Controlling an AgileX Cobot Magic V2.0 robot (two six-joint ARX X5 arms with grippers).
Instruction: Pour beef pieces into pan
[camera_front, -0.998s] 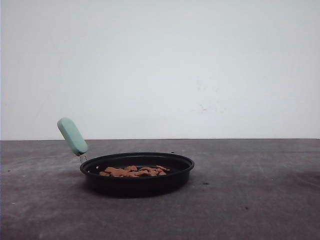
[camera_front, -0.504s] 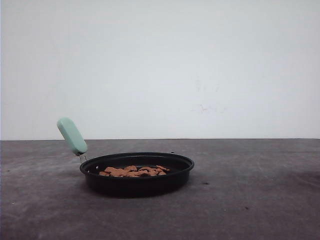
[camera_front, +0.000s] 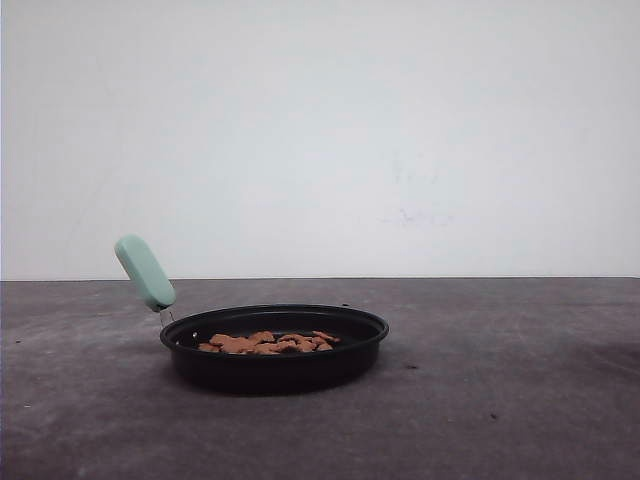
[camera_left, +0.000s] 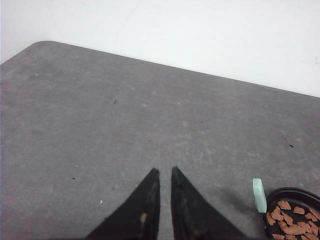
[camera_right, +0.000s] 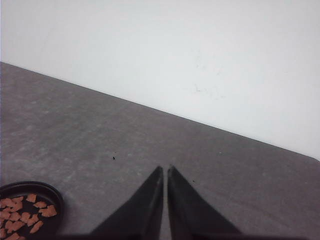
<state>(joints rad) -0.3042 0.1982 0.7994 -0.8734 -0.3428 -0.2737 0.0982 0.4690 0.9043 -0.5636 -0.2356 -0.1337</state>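
Sitting on the worktop (camera_front: 520, 400), a little left of the middle in the front view, the pan (camera_front: 275, 350) is a wide, shallow round vessel of matt black with a rolled rim that catches a thin line of light. Its short handle (camera_front: 145, 272) is a smooth, rounded, pale mint-green lozenge that rises at a slant from the left side of the rim on a small metal neck. The beef pieces (camera_front: 265, 343) lie inside it in a low, loose layer across the floor of the pan: small, flat, irregular chips, reddish-brown to orange-brown, with ragged edges, some overlapping.

The worktop is dark grey and mottled, with a fine grain, paler scuffs and a few tiny dark specks. Behind it stands a plain white wall (camera_front: 320, 130) with faint marks.

In the left wrist view the left gripper (camera_left: 163, 172) hangs above bare worktop, its black, tapering fingers (camera_left: 147, 200) drawn almost together with only a narrow slit between the tips and nothing between them; the pan and its chips sit well off to one side. In the right wrist view the right gripper (camera_right: 165, 170) is likewise closed to a thin slit, holding nothing, with the pan well apart from it.
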